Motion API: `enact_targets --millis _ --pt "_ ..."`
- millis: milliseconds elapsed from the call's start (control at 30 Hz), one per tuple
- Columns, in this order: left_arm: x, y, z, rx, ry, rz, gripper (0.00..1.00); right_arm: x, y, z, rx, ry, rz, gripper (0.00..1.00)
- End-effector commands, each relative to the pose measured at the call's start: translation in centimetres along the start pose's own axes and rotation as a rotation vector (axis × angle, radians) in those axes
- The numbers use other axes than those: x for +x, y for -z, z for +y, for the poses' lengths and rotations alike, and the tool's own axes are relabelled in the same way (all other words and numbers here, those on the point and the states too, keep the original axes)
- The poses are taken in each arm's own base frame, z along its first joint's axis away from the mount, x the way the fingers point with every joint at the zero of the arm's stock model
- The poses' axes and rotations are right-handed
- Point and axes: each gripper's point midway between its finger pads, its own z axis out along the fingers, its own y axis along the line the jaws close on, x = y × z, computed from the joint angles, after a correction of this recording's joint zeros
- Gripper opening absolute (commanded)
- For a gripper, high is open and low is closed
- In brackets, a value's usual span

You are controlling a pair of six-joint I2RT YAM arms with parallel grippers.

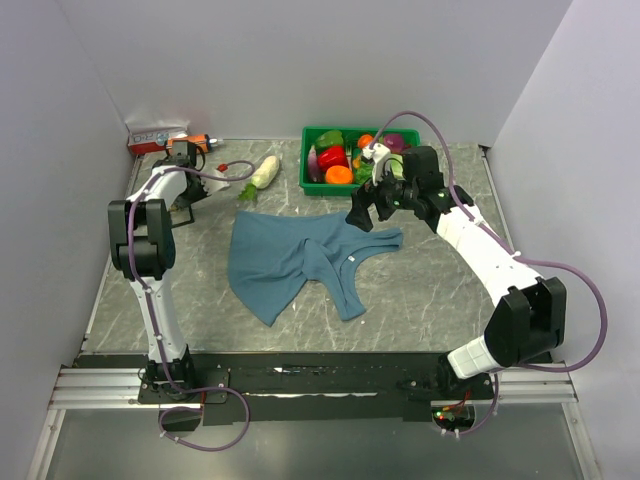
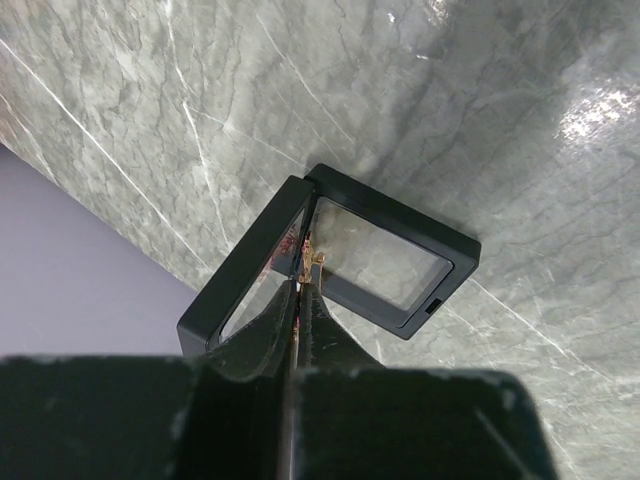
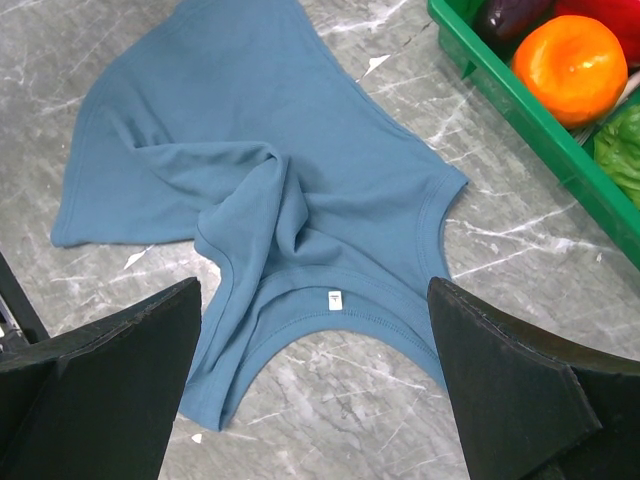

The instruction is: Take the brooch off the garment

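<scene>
Looks mostly done to me. Closest in, the teal-blue sleeveless fabric top [image 1: 290,262] lies rumpled on the grey marbled worktop [image 1: 420,290]. Its small white neck label [image 3: 335,299] is showing, and I can't spot any pin on the cloth in either view. The right end effector [image 1: 360,216] hovers over the top's far right corner, spread wide with nothing in it. Further back and well left of the top, the left end effector [image 2: 303,290] is pinched narrow on the tiny gold and reddish brooch [image 2: 310,255]. It's holding it right at the hinge of an open black-framed clear display case [image 2: 400,215]. Just beyond the top's far edge sits a green plastic bin [image 1: 340,188] of toy veg. So my guess is the brooch is off, and what's left is dropping it in that case and letting go.
</scene>
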Motion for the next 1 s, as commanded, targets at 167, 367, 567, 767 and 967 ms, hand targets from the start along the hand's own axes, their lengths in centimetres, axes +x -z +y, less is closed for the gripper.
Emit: enact_targets --millis 167,367,567,767,967 --pt "-0.4 1.0 -0.8 0.022 0.049 -0.006 0.2 -1.9 0.1 -0.1 0.001 0.032 -0.046 1.0" --pt "-0.5 1.1 -1.3 0.026 0.053 -0.001 0.22 -2.1 0.2 0.0 0.0 0.034 -0.051 1.0" --pt "-0.6 1.3 -1.8 0.033 0.069 -0.002 0.25 -1.8 0.3 0.0 0.002 0.033 -0.05 1.0" --pt "-0.9 1.5 -2.1 0.042 0.091 -0.012 0.3 -2.0 0.4 0.1 0.003 0.036 -0.055 1.0" --pt "-1.5 2.3 -2.7 0.068 0.137 -0.044 0.34 -1.9 0.4 0.1 0.001 0.038 -0.055 1.0"
